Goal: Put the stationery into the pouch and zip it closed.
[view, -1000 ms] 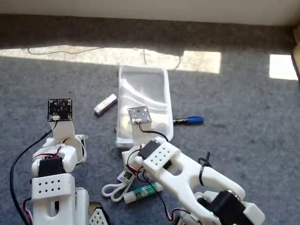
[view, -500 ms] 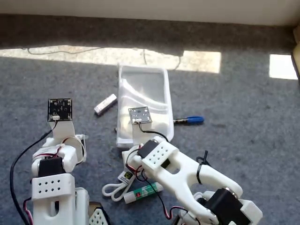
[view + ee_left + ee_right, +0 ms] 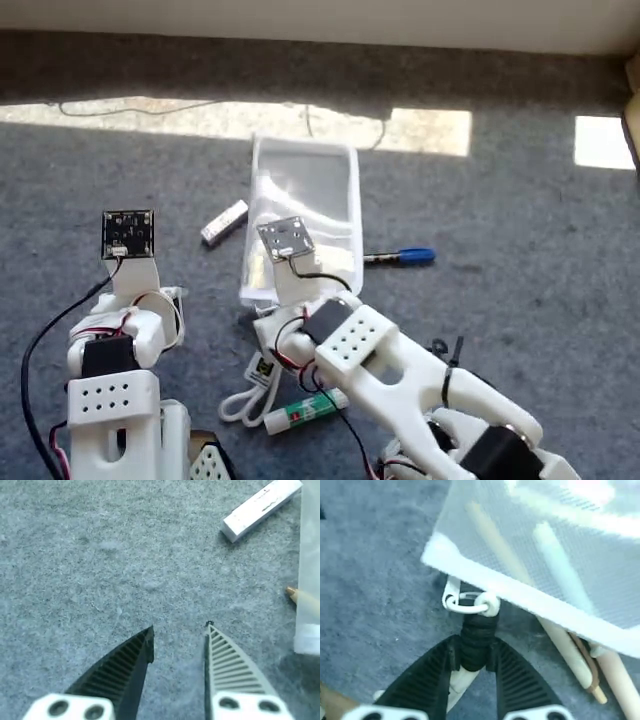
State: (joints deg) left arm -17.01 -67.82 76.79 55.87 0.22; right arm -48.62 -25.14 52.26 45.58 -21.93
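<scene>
pouch, white mesh, lies on the grey surface mid high view, long axis 12 to 6.

right claw: clenched on the black zip pull. the pull hangs by a white ring off the pouch's near corner. the mesh shows a wooden pencil and a pale pen inside. more pencil ends stick out past the white edge band, so the mouth is not closed here.

left claw: released, jaws apart over bare surface, at 8 o'clock of the pouch, touching nothing.

outside the pouch:
- white eraser stick, 9 o'clock, just beside the pouch.
- blue marker, 4 o'clock, tip near the pouch edge.
- green glue stick, 6 o'clock, well apart, partly under the right arm, touching a white cord loop.
</scene>
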